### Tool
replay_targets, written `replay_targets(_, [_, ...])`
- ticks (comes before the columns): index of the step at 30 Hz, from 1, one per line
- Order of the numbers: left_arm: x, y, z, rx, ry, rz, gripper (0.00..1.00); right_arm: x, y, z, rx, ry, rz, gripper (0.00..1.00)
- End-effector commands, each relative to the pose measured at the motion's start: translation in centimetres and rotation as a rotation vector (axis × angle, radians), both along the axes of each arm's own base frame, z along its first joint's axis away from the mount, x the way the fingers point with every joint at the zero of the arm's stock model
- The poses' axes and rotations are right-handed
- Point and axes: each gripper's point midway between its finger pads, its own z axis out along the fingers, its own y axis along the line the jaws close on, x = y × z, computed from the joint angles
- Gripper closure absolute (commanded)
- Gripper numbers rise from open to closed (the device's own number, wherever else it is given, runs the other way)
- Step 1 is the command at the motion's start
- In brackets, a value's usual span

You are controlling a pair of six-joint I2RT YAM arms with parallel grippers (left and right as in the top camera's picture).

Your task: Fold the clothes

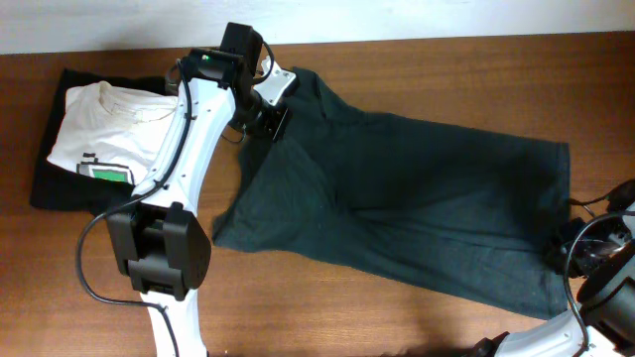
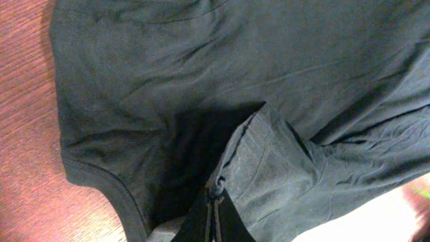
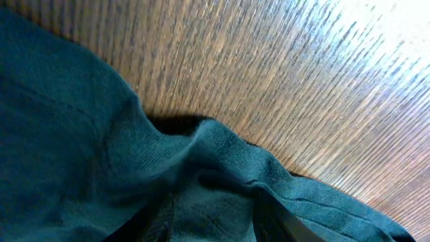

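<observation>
The clothes (image 1: 397, 208), one dark grey-green T-shirt, lie spread across the table from the middle to the right. My left gripper (image 1: 270, 121) is at the shirt's upper left end, and in the left wrist view its jaws (image 2: 216, 208) are shut on a raised fold of the cloth (image 2: 269, 161). My right gripper (image 1: 573, 248) sits at the shirt's lower right corner. In the right wrist view its fingers (image 3: 279, 222) stand apart with bunched cloth (image 3: 215, 195) lying between them, beside the hem (image 3: 322, 202).
A white tee with a green print (image 1: 99, 129) lies on a black folded garment (image 1: 50, 188) at the left. The left arm's base (image 1: 159, 248) stands at the front left. Bare wooden table (image 1: 397, 317) shows in front of the shirt.
</observation>
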Motion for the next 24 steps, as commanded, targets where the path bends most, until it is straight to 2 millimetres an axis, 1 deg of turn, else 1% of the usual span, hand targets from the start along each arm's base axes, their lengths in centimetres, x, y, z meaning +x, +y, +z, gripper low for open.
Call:
replay_targets(1, [0.0, -0.3, 1.7, -0.008, -0.047, -0.02, 0.98, 0.0, 0.1, 0.2, 0.008, -0.012, -0.017, 0.73])
replay_targets(2, [0.0, -0.3, 1.7, -0.008, -0.047, -0.02, 0.98, 0.1, -0.1, 0.5, 0.008, -0.008, -0.016, 0.84])
replay_targets(4, [0.0, -0.3, 1.7, -0.008, -0.047, -0.02, 0.98, 0.4, -0.5, 1.6, 0.008, -0.009, -0.013, 0.95])
replay_targets(5, [0.0, -0.3, 1.7, -0.009, -0.048, -0.021, 0.98, 0.8, -0.8, 2.8, 0.008, -0.01, -0.009, 0.96])
replay_targets(7, [0.0, -0.3, 1.7, -0.008, -0.047, -0.02, 0.98, 1.0, -1.0, 4.1, 0.016, -0.007, 0.004, 0.96])
replay_targets(10, [0.0, -0.3, 1.7, -0.008, -0.046, -0.021, 0.98, 1.4, -1.4, 5.5, 0.016, -0.013, 0.019, 0.96])
replay_targets(11, [-0.1, -0.2, 1.7, -0.007, -0.044, -0.021, 0.98, 1.5, -1.5, 5.9, 0.017, -0.016, 0.038, 0.94])
replay_targets(12, [-0.1, -0.2, 1.6, -0.007, -0.043, -0.02, 0.98, 1.5, -1.5, 6.1, 0.018, -0.014, 0.038, 0.88])
replay_targets(15, [-0.1, -0.2, 1.6, -0.007, -0.043, -0.02, 0.98, 1.4, -0.9, 5.6, 0.027, -0.005, 0.049, 0.88])
replay_targets(16, [-0.1, -0.2, 1.6, -0.007, -0.044, -0.02, 0.98, 1.4, -0.6, 5.2, 0.03, -0.003, 0.056, 0.87])
replay_targets(17, [-0.1, -0.2, 1.6, -0.007, -0.043, -0.02, 0.98, 1.3, -0.2, 4.7, 0.037, 0.005, 0.063, 0.82])
replay_targets(20, [-0.1, -0.2, 1.6, -0.007, -0.043, -0.02, 0.98, 0.7, 0.6, 3.6, 0.052, 0.019, 0.067, 0.82])
replay_targets(21, [-0.1, -0.2, 1.7, -0.007, -0.044, -0.02, 0.98, 0.5, 0.7, 3.4, 0.057, 0.024, 0.067, 0.78])
replay_targets(22, [-0.1, -0.2, 1.6, -0.007, -0.043, -0.02, 0.98, 0.3, 0.9, 3.2, 0.061, 0.028, 0.067, 0.72])
replay_targets(24, [-0.1, -0.2, 1.7, -0.007, -0.044, -0.02, 0.98, 0.3, 1.0, 3.0, 0.062, 0.029, 0.067, 0.83])
